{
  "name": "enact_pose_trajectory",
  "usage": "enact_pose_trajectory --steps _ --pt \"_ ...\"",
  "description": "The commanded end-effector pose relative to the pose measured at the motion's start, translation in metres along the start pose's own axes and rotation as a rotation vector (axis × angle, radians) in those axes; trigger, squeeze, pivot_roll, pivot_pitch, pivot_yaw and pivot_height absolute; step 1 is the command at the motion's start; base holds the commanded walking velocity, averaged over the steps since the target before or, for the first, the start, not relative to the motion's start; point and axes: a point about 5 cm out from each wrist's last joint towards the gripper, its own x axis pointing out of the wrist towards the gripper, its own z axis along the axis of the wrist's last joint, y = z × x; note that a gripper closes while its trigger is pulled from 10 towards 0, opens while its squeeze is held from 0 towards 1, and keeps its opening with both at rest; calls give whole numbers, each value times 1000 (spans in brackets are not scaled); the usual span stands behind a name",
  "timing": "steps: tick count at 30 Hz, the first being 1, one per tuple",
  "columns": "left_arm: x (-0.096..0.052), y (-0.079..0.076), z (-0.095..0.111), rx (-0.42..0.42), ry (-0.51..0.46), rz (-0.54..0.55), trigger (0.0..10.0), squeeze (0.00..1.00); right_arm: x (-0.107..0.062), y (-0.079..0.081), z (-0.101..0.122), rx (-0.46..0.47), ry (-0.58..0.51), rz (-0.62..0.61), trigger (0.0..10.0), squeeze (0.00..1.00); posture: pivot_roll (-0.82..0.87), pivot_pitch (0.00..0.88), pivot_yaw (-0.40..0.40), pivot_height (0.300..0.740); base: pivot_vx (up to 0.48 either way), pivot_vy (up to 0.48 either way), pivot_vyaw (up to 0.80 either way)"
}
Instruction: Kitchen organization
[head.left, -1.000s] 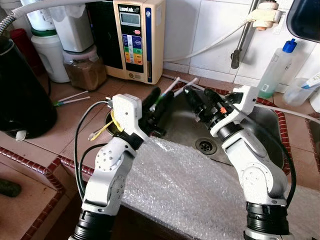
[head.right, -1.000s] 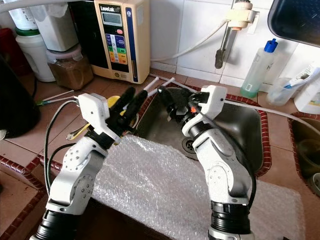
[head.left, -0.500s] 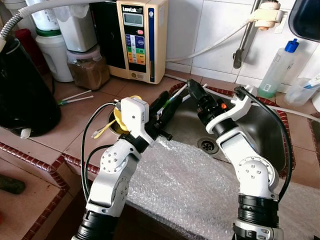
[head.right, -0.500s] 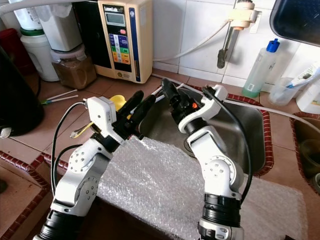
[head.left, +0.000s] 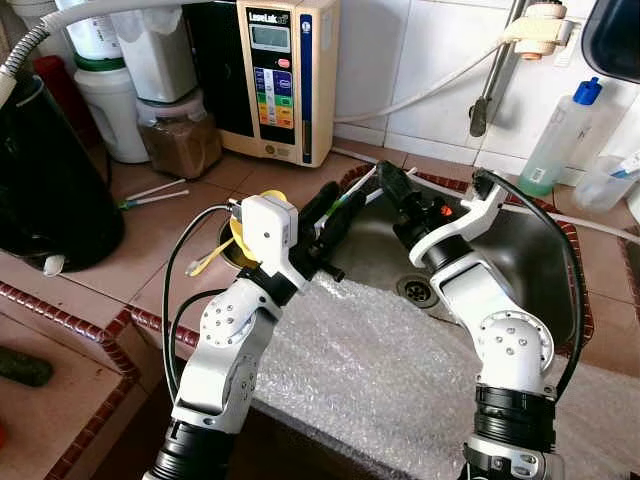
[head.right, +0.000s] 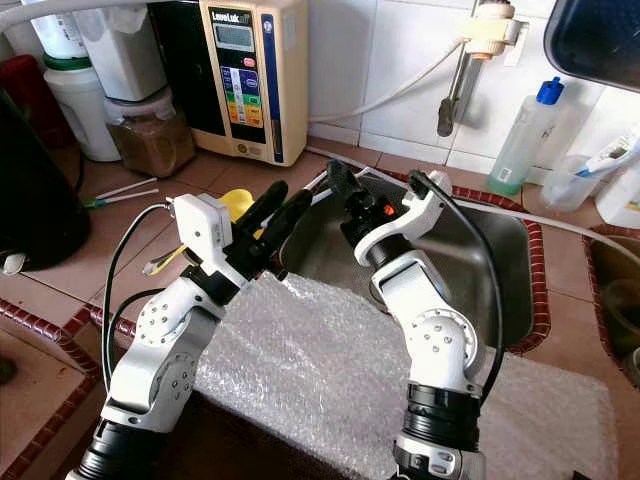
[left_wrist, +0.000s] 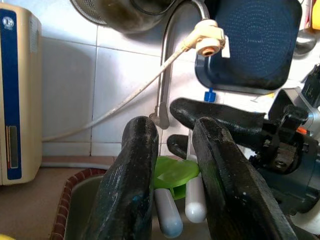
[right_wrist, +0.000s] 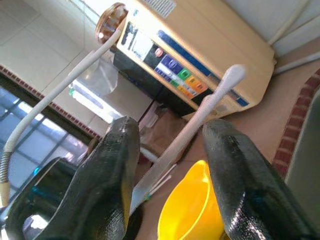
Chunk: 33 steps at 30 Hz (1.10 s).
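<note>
Utensils with white handles (head.left: 362, 186) are held up in the left gripper, over the rear left corner of the sink (head.left: 540, 245); a green piece (left_wrist: 174, 171) sits at their base in the left wrist view. What kind of utensils they are cannot be told.

Progress, as judged: early. The left gripper holds the white-handled utensils. They are already grasped and lifted; placing is left to do.

Left gripper (head.left: 325, 210): the arm is bent at the elbow and reaches forward over the bubble wrap (head.left: 370, 375) that covers the desk (head.left: 150, 230) edge. Its fingers (left_wrist: 132, 170) are closed on the two white-handled utensils, holding them between them.

Right gripper (head.left: 392, 186): the arm reaches forward and inward over the sink, wrist turned toward the same corner. Its fingers (right_wrist: 117, 165) are spread, and one white handle (right_wrist: 210, 107) runs through the gap between them without visible contact.

A yellow cup (head.left: 238, 226) sits on the desk just beside the left wrist. A water purifier (head.left: 278, 75) stands against the tiled wall behind.
</note>
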Motion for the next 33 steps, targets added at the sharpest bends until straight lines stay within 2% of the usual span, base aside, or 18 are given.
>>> enact_pose_trajectory --steps 1,20,21,22,23,24,25,26,27,32,33 --pt "2 -1 0 11 -1 -9 0 0 1 5 -1 6 14 25 0 0 -12 0 -4 740 0 0 0" --pt "1 0 -2 7 9 -11 0 0 -3 2 0 6 21 8 0 0 -18 0 3 740 0 0 0" --pt "1 0 -3 10 15 -9 1098 0 -3 1 0 4 19 6 0 0 -18 0 3 740 0 0 0" --pt "1 0 -3 11 17 -9 1098 0 -4 1 0 2 18 5 0 0 -18 0 3 740 0 0 0" --pt "1 0 -4 11 21 -7 2706 0 -4 1 0 1 17 3 0 0 -18 0 3 740 0 0 0" --pt "1 0 -4 10 23 -6 3216 0 -4 1 0 -1 17 3 0 0 -17 0 3 740 0 0 0" --pt "1 0 -4 9 25 -4 7373 0 -4 0 0 -3 16 -1 0 0 -18 0 3 740 0 0 0" --pt "1 0 -4 8 26 -3 7373 0 -4 0 1 -4 14 -4 0 0 -18 0 3 740 0 0 0" --pt "1 0 -5 1 27 -7 10000 0 -4 -1 1 -7 13 -7 0 0 -18 0 3 740 0 0 0" --pt "1 1 -7 -20 38 5 10000 0 -4 -2 2 -18 8 -17 0 0 -17 0 3 740 0 0 0" --pt "1 2 -7 -24 38 12 10000 953 -4 -2 2 -26 5 -20 0 0 -17 0 3 740 0 0 0"
